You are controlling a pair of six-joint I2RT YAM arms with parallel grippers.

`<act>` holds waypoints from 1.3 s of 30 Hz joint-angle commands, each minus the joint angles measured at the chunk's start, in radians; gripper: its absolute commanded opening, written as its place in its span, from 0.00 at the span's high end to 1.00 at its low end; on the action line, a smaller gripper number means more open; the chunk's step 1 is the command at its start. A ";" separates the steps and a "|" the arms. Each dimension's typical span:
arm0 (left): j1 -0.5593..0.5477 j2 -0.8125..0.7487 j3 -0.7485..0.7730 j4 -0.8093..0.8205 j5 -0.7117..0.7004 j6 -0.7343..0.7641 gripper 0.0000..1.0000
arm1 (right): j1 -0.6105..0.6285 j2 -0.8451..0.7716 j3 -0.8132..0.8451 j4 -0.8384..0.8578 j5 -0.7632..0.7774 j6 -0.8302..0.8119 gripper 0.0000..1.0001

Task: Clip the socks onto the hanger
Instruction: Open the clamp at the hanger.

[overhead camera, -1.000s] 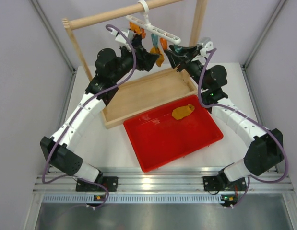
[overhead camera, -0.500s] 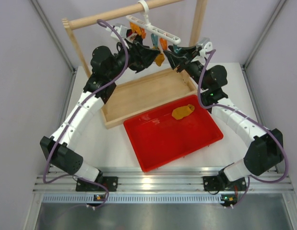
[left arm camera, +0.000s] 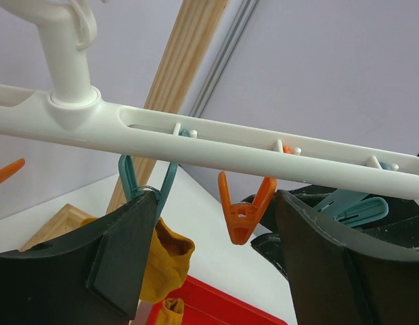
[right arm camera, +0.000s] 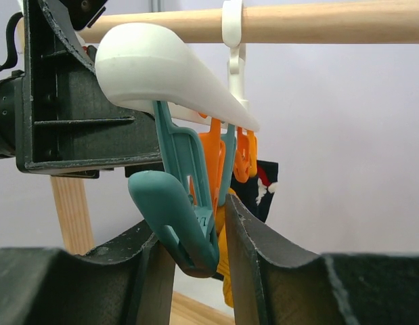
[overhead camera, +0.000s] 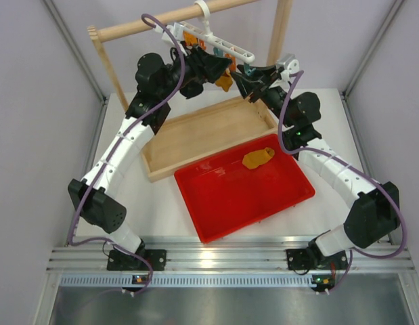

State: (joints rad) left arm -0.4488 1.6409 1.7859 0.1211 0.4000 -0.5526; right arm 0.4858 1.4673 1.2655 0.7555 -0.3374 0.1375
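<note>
The white hanger (overhead camera: 219,43) hangs by its hook from the wooden rail. One mustard sock (overhead camera: 225,81) hangs from a teal clip (left arm camera: 145,177) under the bar; it also shows in the left wrist view (left arm camera: 165,261). The other sock (overhead camera: 258,158) lies in the red tray (overhead camera: 229,203). My left gripper (overhead camera: 221,66) is open just under the bar (left arm camera: 229,139), with an empty orange clip (left arm camera: 244,213) between its fingers. My right gripper (overhead camera: 245,73) is shut on the teal end clip (right arm camera: 185,223) of the hanger.
A wooden rail (overhead camera: 168,18) on two posts carries the hanger over a shallow wooden tray (overhead camera: 202,132). A black sock (right arm camera: 267,186) hangs at the hanger's far end. Grey walls stand close on both sides.
My left arm has risen and swung right, bringing its gripper up to the hanger bar. The sock stays hanging from the teal clip. My right arm has not moved.
</note>
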 commanded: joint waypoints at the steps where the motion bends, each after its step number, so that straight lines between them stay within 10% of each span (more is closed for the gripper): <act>1: -0.004 0.002 0.047 0.040 0.008 -0.033 0.25 | -0.007 0.014 0.046 0.051 -0.014 -0.006 0.67; 39: -0.004 -0.107 -0.034 -0.014 -0.004 -0.009 0.29 | -0.007 0.013 0.051 0.036 0.005 -0.016 0.67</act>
State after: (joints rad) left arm -0.4522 1.5860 1.7607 0.0887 0.3588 -0.5728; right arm 0.4858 1.4822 1.2655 0.7540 -0.3363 0.1307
